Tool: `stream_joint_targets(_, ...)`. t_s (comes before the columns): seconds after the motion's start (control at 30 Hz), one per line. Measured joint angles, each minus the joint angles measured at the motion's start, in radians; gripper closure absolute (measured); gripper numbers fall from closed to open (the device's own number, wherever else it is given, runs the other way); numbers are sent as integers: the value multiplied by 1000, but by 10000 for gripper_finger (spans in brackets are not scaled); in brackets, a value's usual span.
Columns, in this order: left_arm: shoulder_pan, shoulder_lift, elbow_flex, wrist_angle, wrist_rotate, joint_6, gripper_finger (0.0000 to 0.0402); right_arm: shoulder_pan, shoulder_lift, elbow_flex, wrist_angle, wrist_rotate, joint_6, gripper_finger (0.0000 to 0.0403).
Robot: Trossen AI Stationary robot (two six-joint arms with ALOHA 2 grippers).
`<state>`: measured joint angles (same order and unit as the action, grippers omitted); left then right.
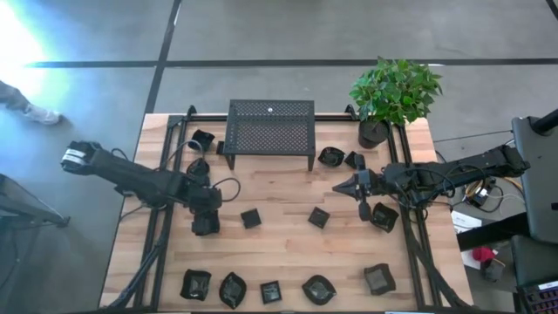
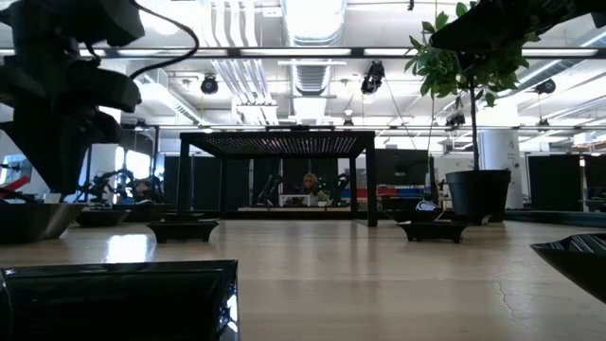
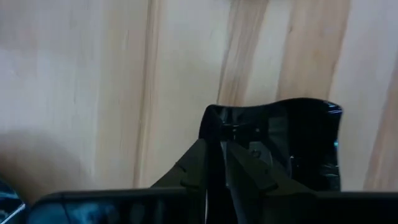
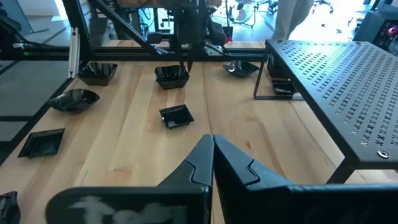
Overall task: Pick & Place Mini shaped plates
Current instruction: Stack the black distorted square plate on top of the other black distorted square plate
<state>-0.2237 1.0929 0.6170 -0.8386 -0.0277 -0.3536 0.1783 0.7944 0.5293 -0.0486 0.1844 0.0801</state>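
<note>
We see the left gripper (image 1: 206,223) low over the pale wooden table (image 1: 279,253), its fingers (image 3: 249,171) standing on either side of the rim of a small glossy black square plate (image 3: 292,143) directly beneath it; we cannot tell whether they grip that rim or have let go. The right gripper (image 1: 338,187) hangs with its fingers pressed together on nothing, another tiny black square plate (image 1: 318,217) just below and ahead of it. More tiny black plates lie scattered around both, and the black perforated metal stand (image 1: 270,129) sits beyond them.
</note>
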Motion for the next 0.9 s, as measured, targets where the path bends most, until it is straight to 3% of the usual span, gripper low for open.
stream_joint_targets(0.37,0,81,0,0,0,-11,349,0,0,0,0,0,-6,394)
stream_joint_targets(0.9,1,62,35,-37,-1,-14,349,0,0,0,0,0,-5,394)
